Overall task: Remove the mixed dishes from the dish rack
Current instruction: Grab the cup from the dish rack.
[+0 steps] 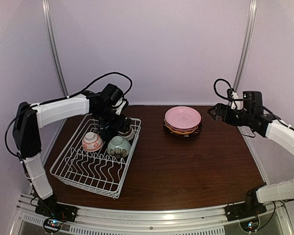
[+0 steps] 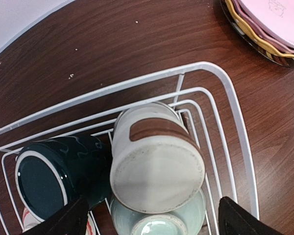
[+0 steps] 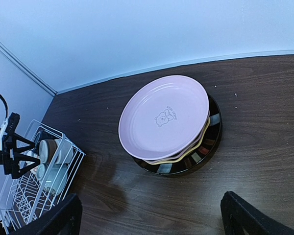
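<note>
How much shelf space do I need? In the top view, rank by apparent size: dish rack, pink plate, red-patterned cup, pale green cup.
dish rack
pink plate
pale green cup and red-patterned cup: look about alike, unranked

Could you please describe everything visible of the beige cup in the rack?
The beige cup looks ceramic, matte and speckled, with a brown band on its side. It lies tipped in a corner of the wire rack, base toward the left wrist camera, mouth hidden. It seems to lean on the dark green cup and overlaps the pale green cup. The open left hand straddles it, not touching.
</note>
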Controlling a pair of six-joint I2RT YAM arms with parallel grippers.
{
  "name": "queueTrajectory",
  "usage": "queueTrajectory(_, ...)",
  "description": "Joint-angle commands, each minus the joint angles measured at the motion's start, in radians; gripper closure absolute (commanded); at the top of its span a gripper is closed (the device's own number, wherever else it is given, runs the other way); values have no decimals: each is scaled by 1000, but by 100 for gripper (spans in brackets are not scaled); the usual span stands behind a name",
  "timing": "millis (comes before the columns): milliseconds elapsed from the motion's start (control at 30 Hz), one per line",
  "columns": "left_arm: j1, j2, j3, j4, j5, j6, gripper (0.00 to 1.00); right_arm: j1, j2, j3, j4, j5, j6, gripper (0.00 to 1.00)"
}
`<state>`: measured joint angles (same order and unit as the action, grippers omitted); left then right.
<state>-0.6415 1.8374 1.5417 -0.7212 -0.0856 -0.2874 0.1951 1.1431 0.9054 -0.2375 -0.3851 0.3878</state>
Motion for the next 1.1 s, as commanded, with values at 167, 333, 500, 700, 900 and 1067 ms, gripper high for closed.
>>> queueTrajectory(167,-16,84,63,4,-38,30,11,5,-43,-28,-22,5,-19,0)
queueTrajectory(333,-17,124,89,3,-46,31,16,4,-42,-30,-19,5,-14,0)
queueTrajectory(500,-18,169,118,-17,-52,30,25,4,-36,-17,-22,12,-10,0)
queueTrajectory(700,-18,178,116,-17,-74,29,38,4,-29,-7,-25,12,-15,0)
queueTrajectory(900,-18,154,146,-52,-93,27,51,4,-25,2,-27,2,-16,0)
queueTrajectory(1067,-18,75,161,-80,-88,28,54,5,-15,18,-17,-40,-19,0)
